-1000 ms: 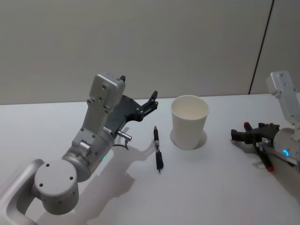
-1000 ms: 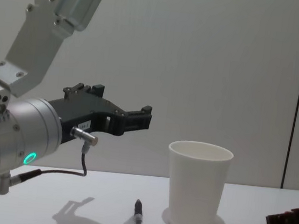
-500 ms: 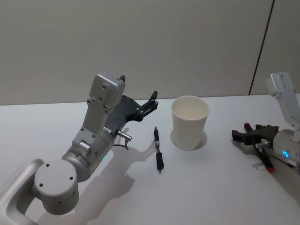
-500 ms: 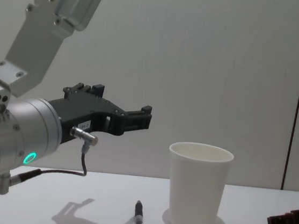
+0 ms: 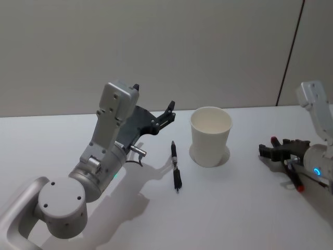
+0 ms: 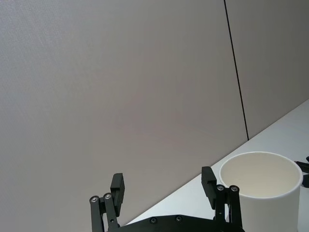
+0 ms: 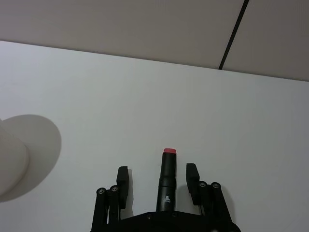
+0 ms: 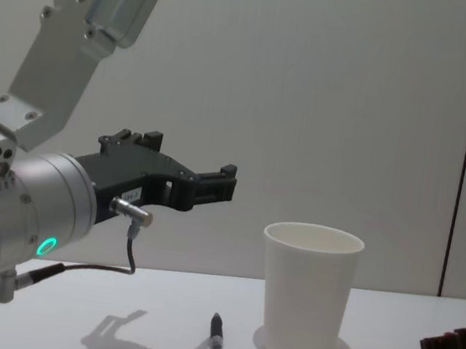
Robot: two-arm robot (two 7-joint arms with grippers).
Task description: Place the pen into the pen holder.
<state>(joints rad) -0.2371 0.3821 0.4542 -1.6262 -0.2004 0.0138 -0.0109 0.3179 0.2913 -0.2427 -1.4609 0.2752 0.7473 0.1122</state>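
We see pen flat on table just left of cup, untouched. The left gripper hovers raised left of cup, jaws spread; it waits still. The right gripper sits low right of cup, jaws closing astride a marker.

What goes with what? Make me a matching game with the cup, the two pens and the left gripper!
Things:
1. cup
2. black pen
3. red-capped pen
4. left gripper

Places and states:
A. raised above the table, open
B. lying inside the closing right gripper
C. standing upright, white
D. lying flat on the table, left of the cup

Pairs: 1-C, 2-D, 3-B, 4-A.
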